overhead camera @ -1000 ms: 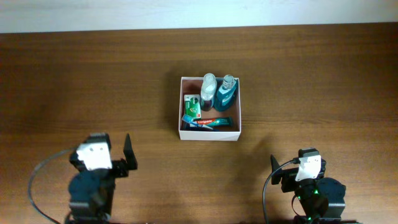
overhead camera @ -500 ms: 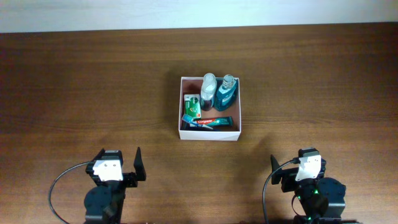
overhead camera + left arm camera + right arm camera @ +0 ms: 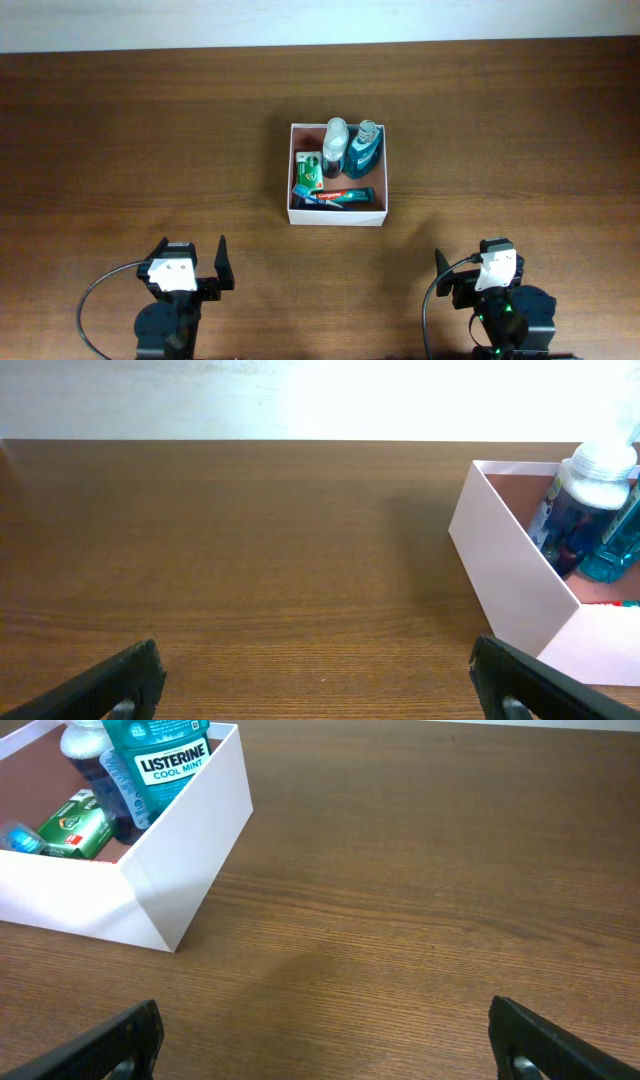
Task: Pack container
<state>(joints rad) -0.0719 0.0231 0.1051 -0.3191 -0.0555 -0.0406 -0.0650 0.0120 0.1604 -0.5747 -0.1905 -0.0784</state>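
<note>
— What are the arms doing, down at our edge?

— Nothing that I can see. The left end effector (image 3: 318, 688) sits low over the counter (image 3: 120, 150), fingers spread wide with only bare wood between them. The right end effector (image 3: 335, 1048) is the same: splayed and gripping nothing. Both face the middle, well apart from the box.

— Why parked like that?

— My guess is there's nothing to fetch. I see no loose toiletries on the wood between them and the container (image 3: 337, 215), so spread fingers at the near edge read as a rest pose.

— And the container itself?

— It's mid-counter, square to us, between the two arms but farther off. A Colgate toothpaste tube (image 3: 345, 196) lies flat along its near wall, probably because it's too long to stand in so shallow a box. Behind that, toward the left wall, is a small green carton (image 3: 310, 170). At the far wall two bottles stand upright side by side: a clear bottle (image 3: 334, 145) with a white cap and a teal Listerine Cool Mint mouthwash (image 3: 160, 755). Standing them leaves floor for the flat things, I'd say.

— So it's packed?

— It looks finished to me. The one risk I'd name is that the bottles rise above the walls and could tip if the box gets nudged.
</note>
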